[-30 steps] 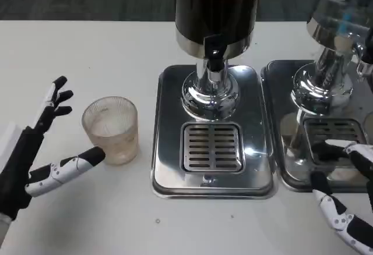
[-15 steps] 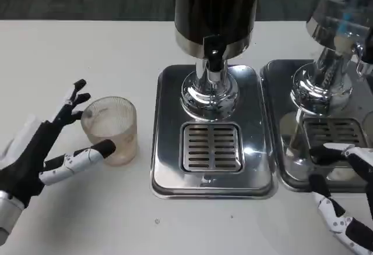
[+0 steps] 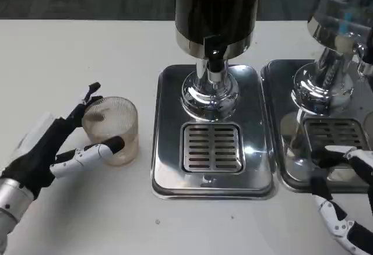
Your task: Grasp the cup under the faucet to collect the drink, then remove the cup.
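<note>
From the head view, my left hand point(image 3: 55, 150) sits around the ribbed cup point(image 3: 111, 130) on the white table point(image 3: 70, 51). The fingers point(image 3: 93, 151) are spread wide on either side of the glass, one reaching across its near face and the others up behind its far rim. They look to be at or just touching the wall, but I cannot tell that they have closed firmly, so I treat the cup as not yet held.

The cup stands upright on the table, left of the drip tray point(image 3: 169, 167) and well short of the faucet point(image 3: 213, 54), which hangs from the dark dispenser point(image 3: 215, 4) over the slotted grate point(image 3: 212, 147).

My right hand point(image 3: 344, 202) waits low at the right, fingers apart and holding nothing, by the second dispenser's tray point(image 3: 274, 150).

To do this step well, I would close the left fingers evenly around the middle of the cup, not its rim, since ribbed plastic may flex or tip. I'd confirm the hold before lifting, then clear the tray's raised edge and centre the cup on the grate beneath the spout.
</note>
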Action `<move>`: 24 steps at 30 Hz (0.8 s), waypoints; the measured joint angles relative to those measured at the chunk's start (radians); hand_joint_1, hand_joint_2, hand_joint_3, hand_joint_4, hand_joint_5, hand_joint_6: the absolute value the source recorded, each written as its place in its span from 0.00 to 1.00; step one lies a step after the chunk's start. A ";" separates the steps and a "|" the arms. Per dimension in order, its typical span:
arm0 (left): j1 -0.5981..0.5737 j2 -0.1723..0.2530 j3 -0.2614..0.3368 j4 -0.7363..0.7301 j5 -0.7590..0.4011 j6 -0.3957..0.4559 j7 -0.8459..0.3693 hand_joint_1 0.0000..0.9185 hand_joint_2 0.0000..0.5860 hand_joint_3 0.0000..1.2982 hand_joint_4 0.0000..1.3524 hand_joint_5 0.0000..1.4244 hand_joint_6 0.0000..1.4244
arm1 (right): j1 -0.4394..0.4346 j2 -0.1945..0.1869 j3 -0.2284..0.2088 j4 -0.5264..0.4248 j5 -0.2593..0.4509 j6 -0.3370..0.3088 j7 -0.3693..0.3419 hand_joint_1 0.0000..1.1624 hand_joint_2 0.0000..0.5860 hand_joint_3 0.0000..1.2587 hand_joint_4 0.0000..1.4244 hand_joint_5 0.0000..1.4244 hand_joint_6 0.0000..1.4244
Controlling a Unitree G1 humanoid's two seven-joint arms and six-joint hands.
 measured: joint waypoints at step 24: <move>-0.095 0.027 -0.086 0.065 0.108 0.064 0.121 0.28 0.04 0.01 0.03 0.16 0.13 | 0.003 0.021 0.000 -0.005 -0.015 0.005 -0.001 0.41 0.70 0.42 0.40 0.35 0.35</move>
